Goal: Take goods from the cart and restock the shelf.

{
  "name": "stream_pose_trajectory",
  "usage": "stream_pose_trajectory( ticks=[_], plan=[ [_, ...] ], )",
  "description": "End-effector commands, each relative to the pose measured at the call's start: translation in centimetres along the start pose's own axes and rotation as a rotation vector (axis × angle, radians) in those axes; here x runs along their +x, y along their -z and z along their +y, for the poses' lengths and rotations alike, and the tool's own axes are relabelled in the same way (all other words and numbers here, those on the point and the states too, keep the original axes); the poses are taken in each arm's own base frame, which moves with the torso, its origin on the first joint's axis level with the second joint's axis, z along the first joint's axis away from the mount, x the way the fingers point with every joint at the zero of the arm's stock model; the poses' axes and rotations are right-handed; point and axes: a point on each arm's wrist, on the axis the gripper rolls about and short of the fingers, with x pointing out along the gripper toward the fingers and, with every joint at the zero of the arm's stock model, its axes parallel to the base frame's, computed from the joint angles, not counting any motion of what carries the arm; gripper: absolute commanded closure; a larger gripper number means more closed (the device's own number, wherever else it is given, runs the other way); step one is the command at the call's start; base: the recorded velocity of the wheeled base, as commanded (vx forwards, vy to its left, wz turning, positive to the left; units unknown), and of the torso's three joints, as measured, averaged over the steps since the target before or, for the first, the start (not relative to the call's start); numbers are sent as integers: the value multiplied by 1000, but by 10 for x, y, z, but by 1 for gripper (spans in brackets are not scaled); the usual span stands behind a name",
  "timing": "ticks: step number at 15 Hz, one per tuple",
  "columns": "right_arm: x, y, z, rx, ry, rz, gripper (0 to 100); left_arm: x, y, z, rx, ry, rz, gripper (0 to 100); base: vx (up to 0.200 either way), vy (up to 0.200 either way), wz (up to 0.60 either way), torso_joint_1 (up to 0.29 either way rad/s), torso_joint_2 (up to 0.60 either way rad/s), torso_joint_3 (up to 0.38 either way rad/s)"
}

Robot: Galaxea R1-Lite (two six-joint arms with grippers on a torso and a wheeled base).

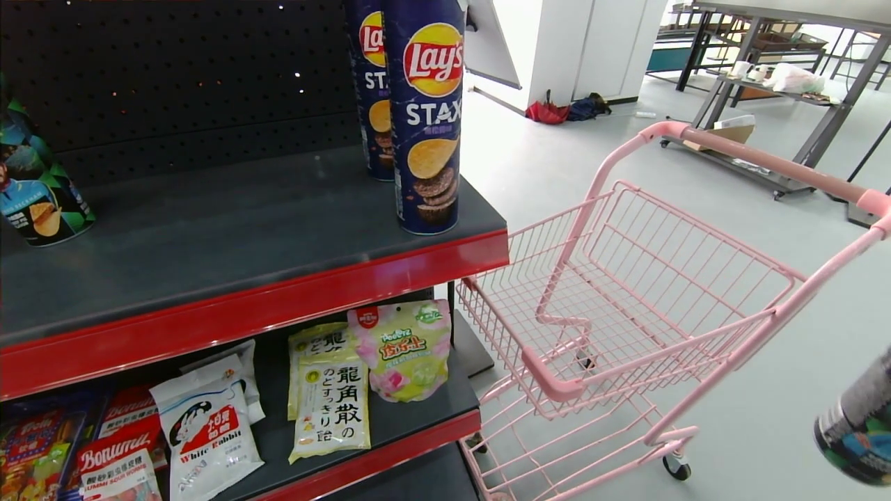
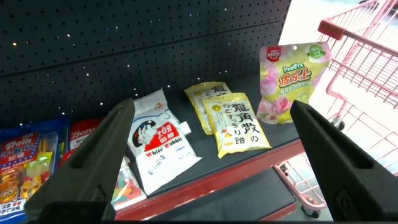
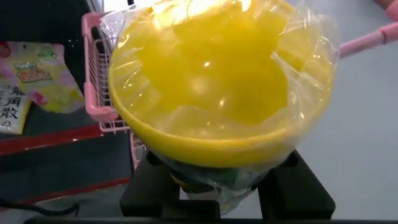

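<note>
A chip can with a yellow lid [image 3: 205, 81] under clear wrap stands between the fingers of my right gripper [image 3: 208, 183], which is shut on its body. The same dark patterned can [image 1: 860, 431] shows at the lower right, beside the pink cart [image 1: 557, 383], whose wire basket holds nothing visible. My left gripper [image 2: 211, 162] is open in front of the lower shelf, with nothing between its fingers [image 2: 93, 162]. The upper shelf [image 1: 209, 229] carries two blue chip cans [image 1: 426, 118] at its right end and a green-black can [image 1: 35, 188] at the far left.
The lower shelf [image 1: 390, 424] holds snack bags: a white candy bag [image 2: 155, 143], yellow bags [image 2: 233, 121] and a pink-green pouch [image 2: 292, 71]. A wide bare stretch lies between the cans on the upper shelf. Metal racks [image 1: 779, 90] stand far behind the cart.
</note>
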Motion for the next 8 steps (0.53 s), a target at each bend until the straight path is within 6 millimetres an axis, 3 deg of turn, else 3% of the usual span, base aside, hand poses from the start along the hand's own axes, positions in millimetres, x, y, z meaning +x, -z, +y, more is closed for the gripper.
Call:
stream_pose_trajectory(
  ticks=[1, 6, 8],
  plan=[
    [-28, 34, -1, -4, 77, -43, 100, 0, 0, 0, 0, 1, 2, 0, 0, 0, 0, 0, 0, 0],
    [-28, 37, 0, -23, 74, -41, 100, 0, 0, 0, 0, 0, 2, 0, 0, 0, 0, 0, 0, 0],
    [-26, 37, 0, -26, 71, -31, 100, 0, 0, 0, 0, 1, 2, 0, 0, 0, 0, 68, -224, -171]
  ],
)
